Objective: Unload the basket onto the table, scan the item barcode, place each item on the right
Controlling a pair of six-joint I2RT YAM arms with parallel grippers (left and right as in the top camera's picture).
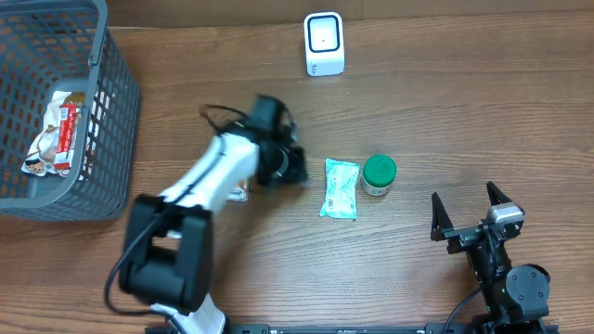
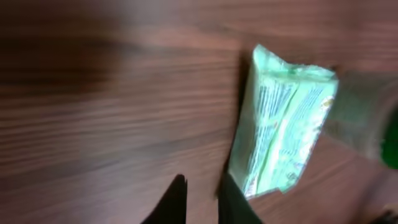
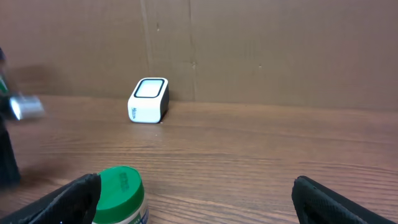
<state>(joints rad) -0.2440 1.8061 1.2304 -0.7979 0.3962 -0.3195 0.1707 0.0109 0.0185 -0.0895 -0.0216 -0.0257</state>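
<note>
Left of centre on the table, the left gripper (image 1: 290, 167) has its fingers almost together with nothing between them. Its white arm reaches from the near edge toward the middle, and the green packet (image 1: 341, 188) lies flat just right of the fingertips. Farther right, past the green-lidded jar (image 1: 379, 174), the right gripper (image 1: 469, 206) stands wide apart and empty near the near edge.

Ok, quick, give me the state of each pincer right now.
Left pincer: closed, holding nothing, next to the pale green plastic packet.
Right pincer: open wide, empty.
</note>
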